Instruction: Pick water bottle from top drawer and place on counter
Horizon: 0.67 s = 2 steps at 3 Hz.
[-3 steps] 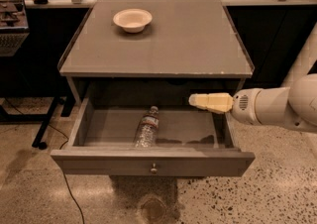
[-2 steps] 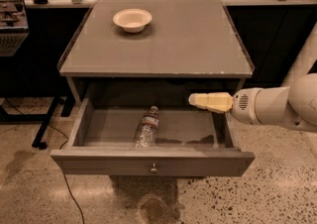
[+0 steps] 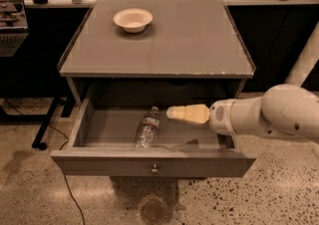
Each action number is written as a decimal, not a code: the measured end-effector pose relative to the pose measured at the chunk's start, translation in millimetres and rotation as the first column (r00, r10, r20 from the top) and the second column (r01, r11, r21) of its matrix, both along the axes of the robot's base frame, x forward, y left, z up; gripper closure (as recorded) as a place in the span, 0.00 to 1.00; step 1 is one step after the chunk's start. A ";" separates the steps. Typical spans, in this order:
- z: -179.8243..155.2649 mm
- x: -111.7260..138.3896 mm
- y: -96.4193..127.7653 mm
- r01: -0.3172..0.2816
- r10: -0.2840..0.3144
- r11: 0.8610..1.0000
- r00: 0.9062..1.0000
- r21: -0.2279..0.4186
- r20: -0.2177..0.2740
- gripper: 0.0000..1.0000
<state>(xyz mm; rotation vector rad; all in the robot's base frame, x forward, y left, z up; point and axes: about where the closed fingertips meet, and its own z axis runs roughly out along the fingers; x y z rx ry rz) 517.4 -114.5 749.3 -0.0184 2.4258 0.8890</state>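
Observation:
The water bottle (image 3: 148, 128) lies on its side inside the open top drawer (image 3: 99, 162), cap pointing toward the back, a little left of centre. My gripper (image 3: 187, 113) is cream-coloured and points left above the drawer's inside. Its tip is just right of the bottle's cap end and is not touching it. The white arm comes in from the right over the drawer's right side. The grey counter (image 3: 169, 45) is above the drawer.
A small white bowl (image 3: 132, 20) stands on the counter at the back left. The drawer's front panel has a round knob (image 3: 154, 169). Rails run behind the cabinet, a black stand (image 3: 45, 129) is at the left, and the floor is speckled.
My gripper has moved left over the drawer, closer to the bottle's cap end. The bottle, the drawer and the bowl have not moved.

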 end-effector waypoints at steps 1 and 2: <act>-22.6 -0.6 35.8 -0.042 0.042 0.999 0.999 0.001 -0.027 0.00; -36.1 11.7 60.1 -0.043 0.042 0.998 0.999 -0.038 -0.020 0.00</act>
